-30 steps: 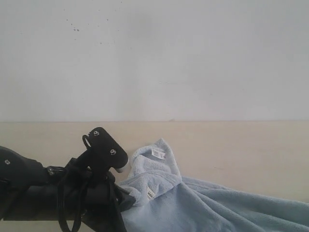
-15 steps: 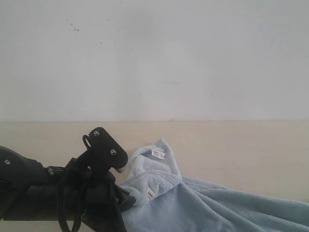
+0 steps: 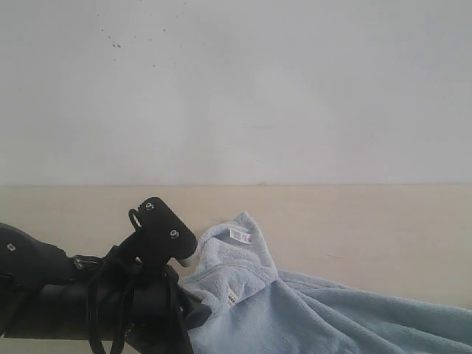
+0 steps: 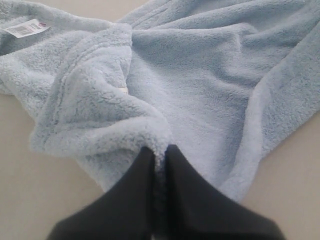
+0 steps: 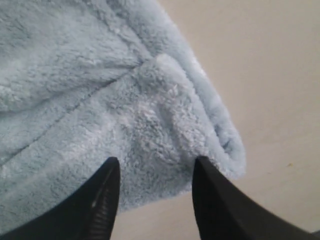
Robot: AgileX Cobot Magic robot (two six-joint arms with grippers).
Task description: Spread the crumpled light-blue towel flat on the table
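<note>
Towel (image 3: pixel 317 317): crumpled, heaped on the table from 6 o'clock out to 4 o'clock of the exterior view, one hemmed corner peaked up near centre.
Tags: one white tag (image 3: pixel 240 235) right on that peak, a second (image 3: pixel 231 298) lower down the fold, at 6 o'clock from the first.
Left gripper (image 4: pixel 159 154): clamped hard on a fluffy fold of the towel, black fingers (image 4: pixel 135 190) almost meeting, pile squeezed between them.
Right gripper (image 5: pixel 155 170): part open, straddling a rounded hemmed edge of the towel, cloth lying loose between the fingers (image 5: pixel 102 195).
Left arm (image 3: pixel 88 287): black, low at 7 o'clock of the exterior view, just beside the heap.
Table (image 3: pixel 383 221): pale beige band running 9 to 3 o'clock beyond the towel.
Wall (image 3: pixel 236 88): plain white across 12 o'clock, a few dark specks toward 11.
</note>
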